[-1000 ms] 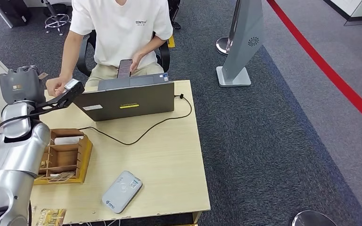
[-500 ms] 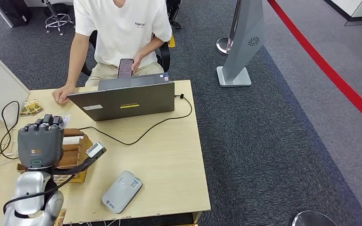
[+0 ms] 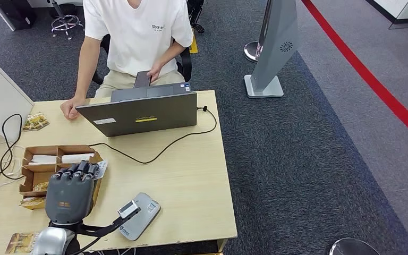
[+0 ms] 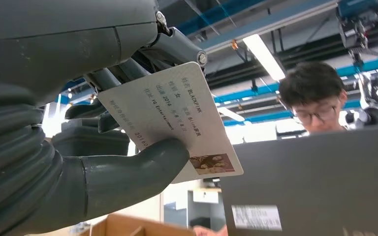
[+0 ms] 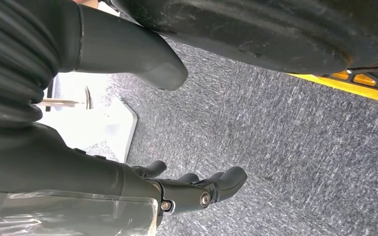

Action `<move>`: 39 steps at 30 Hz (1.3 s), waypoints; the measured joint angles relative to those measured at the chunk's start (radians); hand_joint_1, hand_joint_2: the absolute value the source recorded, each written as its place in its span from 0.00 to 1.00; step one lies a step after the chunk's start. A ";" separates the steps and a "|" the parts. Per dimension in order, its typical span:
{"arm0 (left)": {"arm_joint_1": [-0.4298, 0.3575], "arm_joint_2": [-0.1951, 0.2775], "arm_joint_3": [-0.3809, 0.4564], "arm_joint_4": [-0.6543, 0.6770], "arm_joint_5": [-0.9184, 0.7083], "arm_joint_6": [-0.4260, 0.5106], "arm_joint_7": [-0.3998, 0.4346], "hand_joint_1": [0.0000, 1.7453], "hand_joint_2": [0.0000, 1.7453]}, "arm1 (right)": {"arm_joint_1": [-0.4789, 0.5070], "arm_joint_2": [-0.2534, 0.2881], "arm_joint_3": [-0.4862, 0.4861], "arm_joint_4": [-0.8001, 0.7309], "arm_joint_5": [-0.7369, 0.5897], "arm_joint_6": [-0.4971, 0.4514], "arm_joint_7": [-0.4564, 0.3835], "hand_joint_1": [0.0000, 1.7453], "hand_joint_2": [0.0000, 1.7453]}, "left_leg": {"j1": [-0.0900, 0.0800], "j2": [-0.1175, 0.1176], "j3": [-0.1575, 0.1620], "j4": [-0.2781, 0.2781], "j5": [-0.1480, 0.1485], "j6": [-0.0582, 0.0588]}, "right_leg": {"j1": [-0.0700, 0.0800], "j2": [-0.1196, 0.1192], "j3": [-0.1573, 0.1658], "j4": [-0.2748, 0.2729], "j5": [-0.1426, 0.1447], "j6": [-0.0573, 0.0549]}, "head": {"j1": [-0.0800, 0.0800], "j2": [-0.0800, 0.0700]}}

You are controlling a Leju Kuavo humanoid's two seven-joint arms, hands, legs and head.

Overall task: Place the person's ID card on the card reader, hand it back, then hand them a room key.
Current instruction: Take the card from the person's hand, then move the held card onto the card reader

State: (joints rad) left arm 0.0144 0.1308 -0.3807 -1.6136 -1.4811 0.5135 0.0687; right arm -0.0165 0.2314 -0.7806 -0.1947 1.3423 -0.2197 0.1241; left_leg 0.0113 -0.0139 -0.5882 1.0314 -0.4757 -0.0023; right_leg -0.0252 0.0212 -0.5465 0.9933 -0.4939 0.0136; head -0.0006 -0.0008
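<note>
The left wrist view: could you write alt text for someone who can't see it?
A robot's grey left hand pinches a white ID card between its thumb and dark fingers. Behind it stands a grey laptop, with a person in glasses looking over its lid.

The left hand (image 3: 70, 195) is hovering raised over the near part of the desk, back toward the head camera, pinching an ID card (image 4: 170, 115) between thumb and fingers. The right hand (image 5: 197, 189) is hanging over carpet, fingers loosely curled and holding nothing.
</note>
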 joint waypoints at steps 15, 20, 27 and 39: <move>0.017 -0.092 -0.085 0.211 0.001 -0.002 -0.003 1.00 1.00 | -0.001 0.002 -0.001 -0.001 0.033 0.001 0.001 0.00 1.00 | 0.000 0.000 0.000 0.000 0.000 0.000 | 0.000 0.000 0.000 0.000 0.000 0.000 | 0.000 0.000; 0.021 -0.106 -0.102 0.260 0.002 0.000 -0.010 1.00 1.00 | -0.001 0.002 -0.001 -0.001 0.038 0.001 0.004 0.00 1.00 | 0.000 0.000 0.000 0.000 0.000 0.000 | 0.000 0.000 0.000 0.000 0.000 0.000 | 0.000 0.000; 0.033 -0.107 -0.122 0.295 0.003 -0.001 -0.006 1.00 1.00 | -0.001 0.003 -0.001 -0.001 0.040 0.000 0.011 0.00 1.00 | 0.000 0.000 0.000 0.000 0.000 0.000 | 0.000 0.000 0.000 0.000 0.000 0.000 | 0.000 0.000; 0.038 -0.105 -0.149 0.322 0.004 -0.059 0.053 1.00 1.00 | 0.000 0.006 -0.001 -0.001 0.047 -0.011 0.011 0.00 1.00 | 0.000 0.000 0.000 0.000 0.000 0.000 | 0.000 0.000 0.000 0.000 0.000 0.000 | 0.000 0.000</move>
State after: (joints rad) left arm 0.0525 0.0255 -0.5298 -1.2915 -1.4767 0.4542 0.1215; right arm -0.0170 0.2373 -0.7813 -0.1957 1.3897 -0.2310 0.1350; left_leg 0.0114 -0.0139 -0.5882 1.0314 -0.4757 -0.0023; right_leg -0.0251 0.0211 -0.5462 0.9932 -0.4937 0.0136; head -0.0008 -0.0008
